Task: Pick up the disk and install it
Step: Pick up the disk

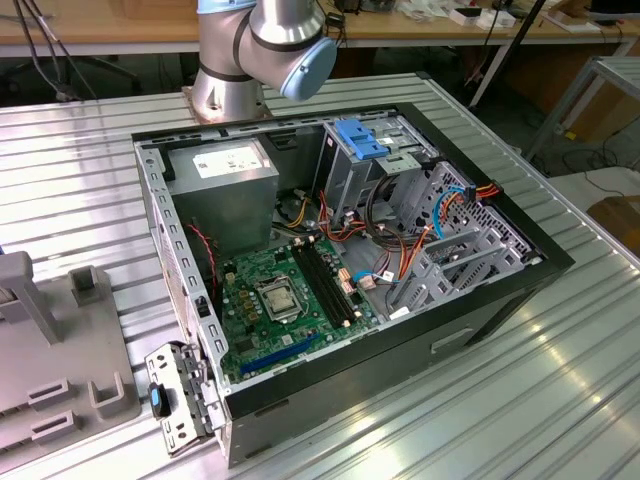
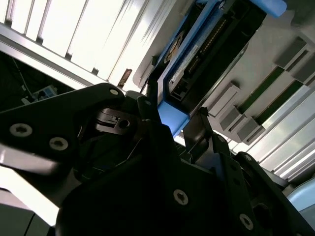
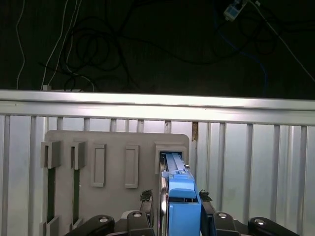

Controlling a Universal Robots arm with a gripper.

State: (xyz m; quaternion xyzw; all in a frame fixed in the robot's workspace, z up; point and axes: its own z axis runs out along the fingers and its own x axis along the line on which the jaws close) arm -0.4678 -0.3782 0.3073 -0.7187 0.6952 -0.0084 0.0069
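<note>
Holder slot (image 3: 172,146) hems the disk (image 3: 181,196).

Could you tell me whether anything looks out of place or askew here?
Nothing stands out. The disk stands straight on edge in a slot of the grey holder, with the hand around it; the computer case lies open.

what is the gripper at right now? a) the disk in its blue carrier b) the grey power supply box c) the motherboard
a: in the first wrist view the disk, blue carrier and all, sits right at the gripper, by the grey holder.
</note>
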